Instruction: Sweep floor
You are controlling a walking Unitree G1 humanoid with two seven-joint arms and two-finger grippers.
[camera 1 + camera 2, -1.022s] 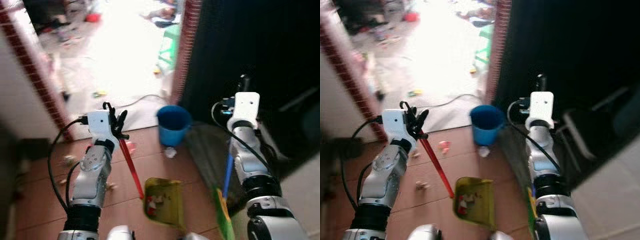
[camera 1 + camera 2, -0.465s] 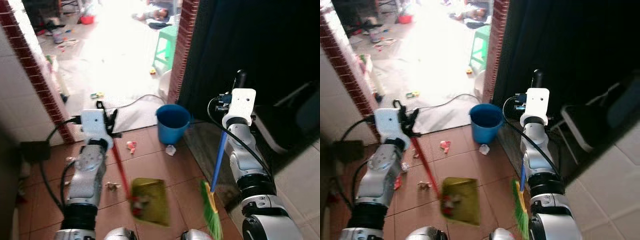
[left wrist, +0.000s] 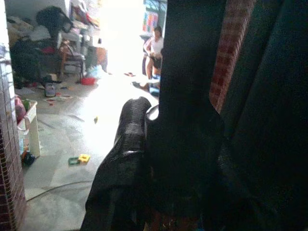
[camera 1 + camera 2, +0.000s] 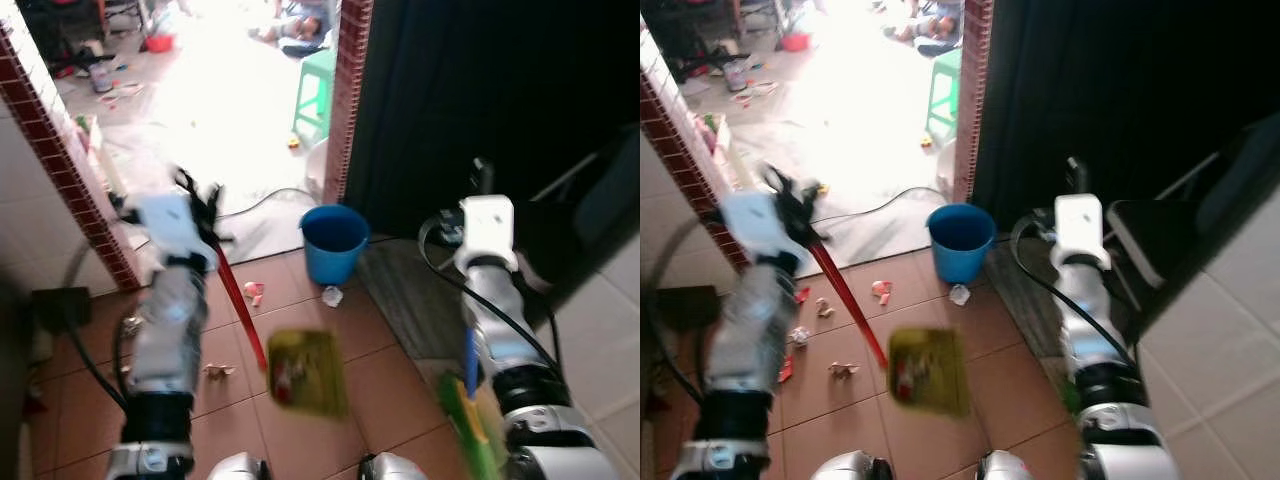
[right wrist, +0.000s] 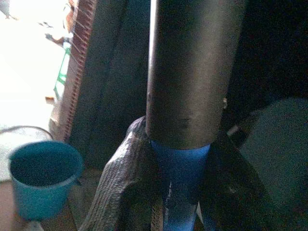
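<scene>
Broom [image 4: 470, 415] with a blue handle and green bristles hangs at the robot's right side, its dark upper grip clenched between the fingers [image 5: 118, 190] of the right tool [image 5: 175, 192], the bristles low beside the right arm over the edge of a grey mat [image 4: 400, 290]. The left tool [image 4: 205, 205] is clenched on the top of a red handle [image 4: 240, 305] that slants down to a yellow-green dustpan [image 4: 305, 372], blurred, hanging over the terracotta tile floor [image 4: 380, 385] with some reddish and pale scraps inside it. A blue bucket [image 4: 334, 243] stands upright on the floor near the foot of a red brick pillar [image 4: 347, 95], with a crumpled white scrap of paper [image 4: 332, 296] just in front of it and a pink scrap [image 4: 253, 291] a little to its left. More small litter [image 4: 843, 369] lies scattered on the tiles around the left arm. Beyond the doorway a bright concrete yard holds a green plastic stool [image 4: 315, 90], a loose cable [image 4: 270, 200] and scattered rubbish; in the left wrist view a person [image 3: 155, 53] is seen far back in that yard. Another brick pillar [image 4: 60, 150] edges the white tiled wall on the left.
</scene>
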